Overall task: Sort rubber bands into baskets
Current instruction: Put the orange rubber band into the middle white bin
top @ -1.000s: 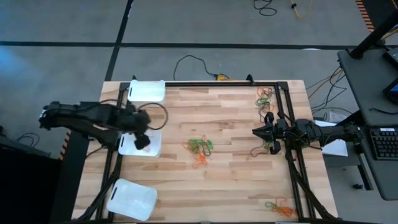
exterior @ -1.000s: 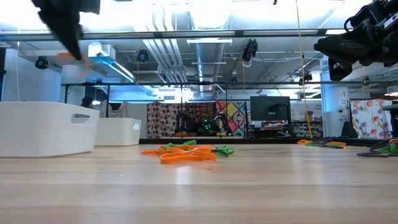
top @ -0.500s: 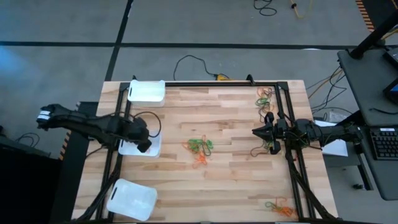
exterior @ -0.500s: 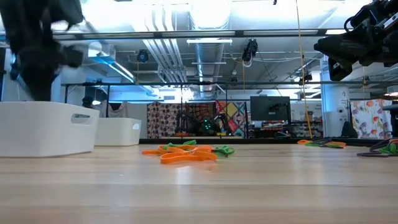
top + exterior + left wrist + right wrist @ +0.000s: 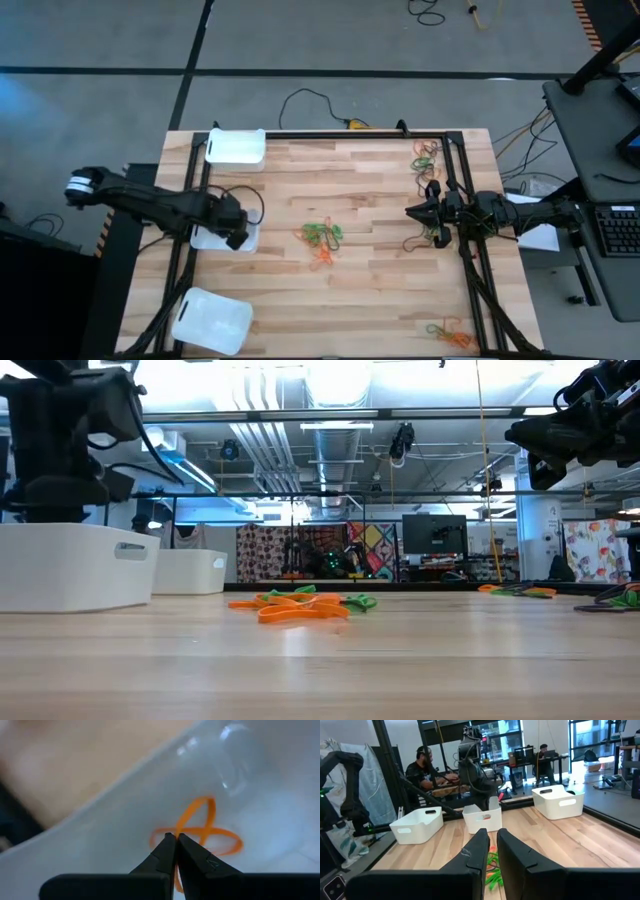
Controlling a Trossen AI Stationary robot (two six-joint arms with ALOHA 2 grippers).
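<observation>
My left gripper [image 5: 173,838] points down into the middle white basket [image 5: 207,240] at the table's left and is shut on an orange rubber band [image 5: 202,831]. Two more baskets stand on the table at the far left [image 5: 236,145] and the near left [image 5: 212,318]. A pile of orange and green rubber bands [image 5: 322,238] lies at the table's middle. My right gripper [image 5: 410,211] hangs level at the right side, shut and holding nothing. In the low view the basket's wall [image 5: 70,565] hides my left fingertips. My left gripper pinches the orange band at one side of its twisted loop [image 5: 167,834] between its two fingertips. The fingers come from above, pointing down. The rest of the loop [image 5: 220,842] spreads out beside the tips over the basket's white floor; whether it rests there I cannot tell.
More rubber bands lie at the far right [image 5: 427,155], the near right corner [image 5: 445,332] and beside the right arm [image 5: 437,235]. A dark frame rail [image 5: 350,133] runs along the table's edges. People sit in the room beyond [image 5: 425,767].
My left gripper has gone down into the middle basket with the orange band, rolling its wrist on the way, and has stayed shut. In the low view its tips have sunk from well above the basket's rim to behind its wall.
</observation>
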